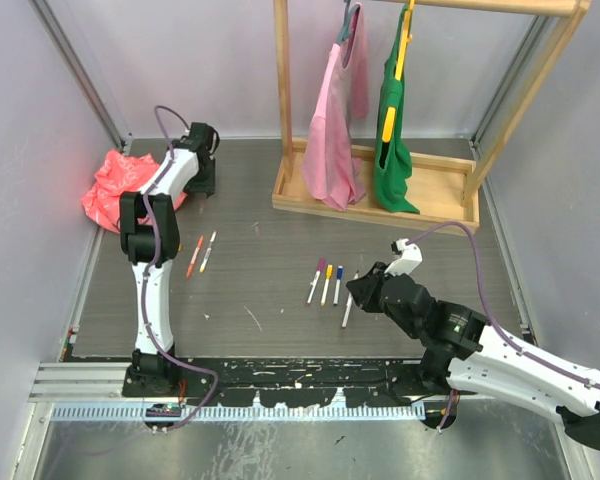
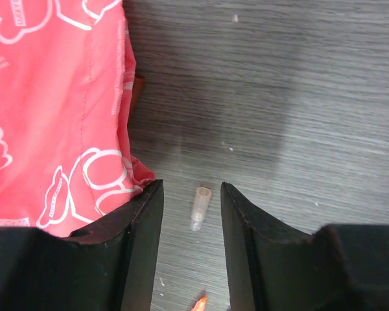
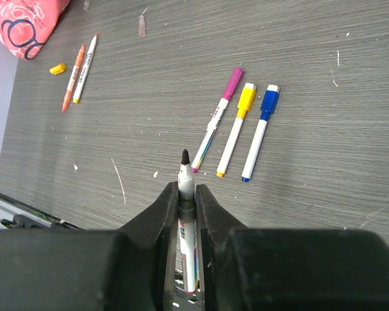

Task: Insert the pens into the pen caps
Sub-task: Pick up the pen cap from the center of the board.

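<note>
My right gripper [image 3: 187,188] is shut on an uncapped white pen [image 3: 185,170] with a black tip that points forward; in the top view this gripper [image 1: 356,290] is just right of three capped pens. Those lie side by side: purple [image 3: 218,118], yellow [image 3: 236,127] and blue [image 3: 260,130]. An orange pen [image 3: 74,78] and a white pen [image 3: 85,67] lie at the far left, with a loose yellow cap [image 3: 57,68] beside them. My left gripper [image 2: 191,189] is open, low over the table, with a small clear cap [image 2: 200,208] lying between its fingers, untouched.
A red-pink printed bag [image 2: 52,110] lies against my left gripper's left finger and shows at the table's far left corner [image 1: 120,188]. A wooden clothes rack [image 1: 380,190] with a pink and a green garment stands at the back. Grey walls close in both sides.
</note>
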